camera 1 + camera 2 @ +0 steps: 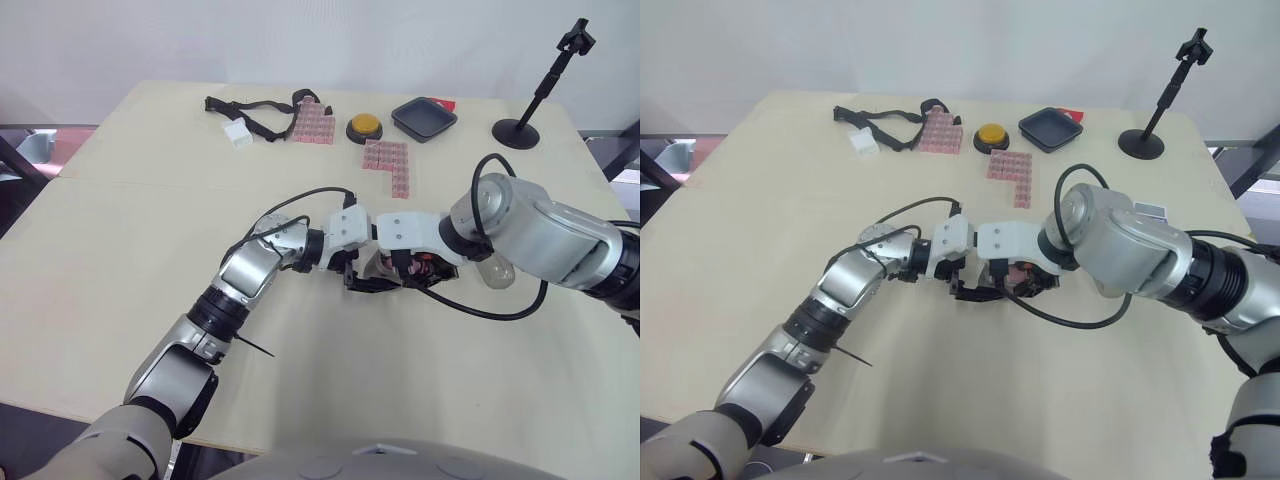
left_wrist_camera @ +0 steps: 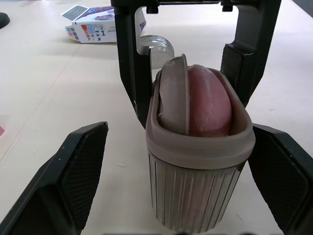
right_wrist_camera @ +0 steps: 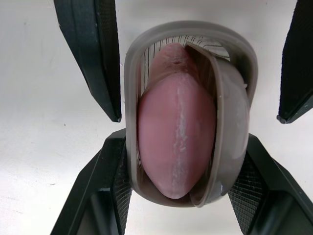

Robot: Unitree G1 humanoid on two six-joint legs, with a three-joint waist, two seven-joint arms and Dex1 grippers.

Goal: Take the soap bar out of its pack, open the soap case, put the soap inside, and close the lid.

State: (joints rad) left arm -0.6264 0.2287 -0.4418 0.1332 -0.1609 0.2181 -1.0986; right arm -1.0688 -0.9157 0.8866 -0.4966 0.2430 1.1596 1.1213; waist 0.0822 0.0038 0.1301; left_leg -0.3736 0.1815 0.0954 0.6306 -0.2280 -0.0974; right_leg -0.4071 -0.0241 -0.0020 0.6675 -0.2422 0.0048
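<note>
1. Soap is seated in the case, mid tabletop.
2. The case is clamped by the right end effector; the left end effector is spread open around it.
3. The tilted lid is yet to be closed.

Beige tbl, white wall behind.

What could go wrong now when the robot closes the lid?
The grey lid stands on edge inside the ribbed grey soap case, beside the pink soap bar; pushing it may jam it. The case stands upright, so a nudge from the open left gripper could tip it.
</note>
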